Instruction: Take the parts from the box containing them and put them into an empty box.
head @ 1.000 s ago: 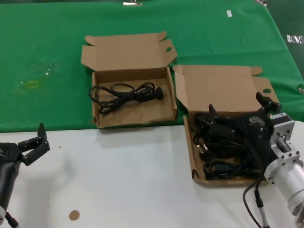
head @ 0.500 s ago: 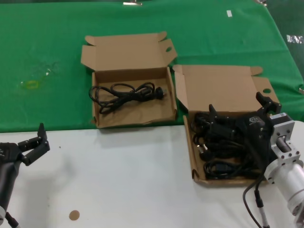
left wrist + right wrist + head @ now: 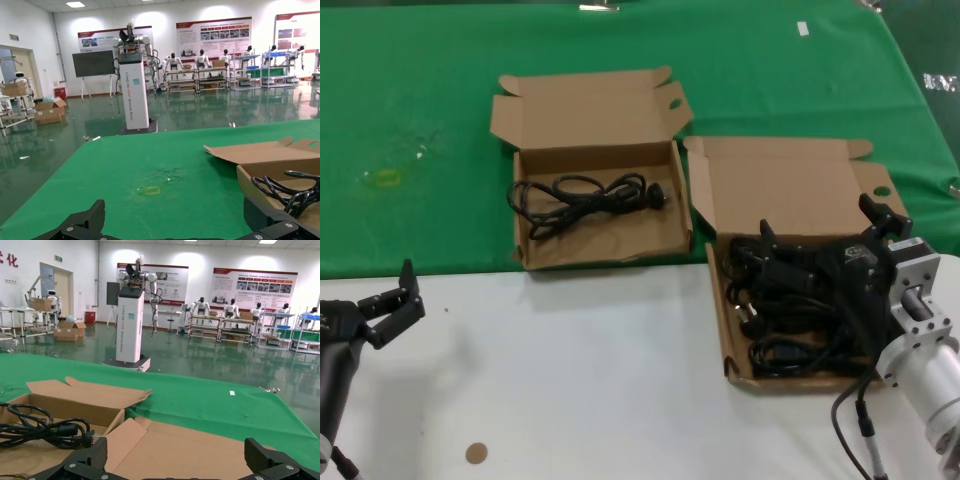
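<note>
The box containing the parts [image 3: 727,330] lies at the right, lid folded back, with several black coiled power cords [image 3: 790,335] piled inside. My right gripper [image 3: 825,228] hovers over that pile, open and holding nothing; in the right wrist view it [image 3: 177,460] frames the box's bare lid [image 3: 190,445]. The other box [image 3: 610,245], with a wavy front wall, sits to the left and farther back, and one cord [image 3: 585,200] lies in it, also visible as a cord [image 3: 45,430] in the right wrist view. My left gripper [image 3: 385,305] waits open over the white table at the left.
A green cloth [image 3: 420,100] covers the far half of the table and bears a yellowish mark [image 3: 388,178]. The near half is white tabletop [image 3: 570,380], with a small brown disc [image 3: 476,453] near its front edge. A white tag [image 3: 803,29] lies far back.
</note>
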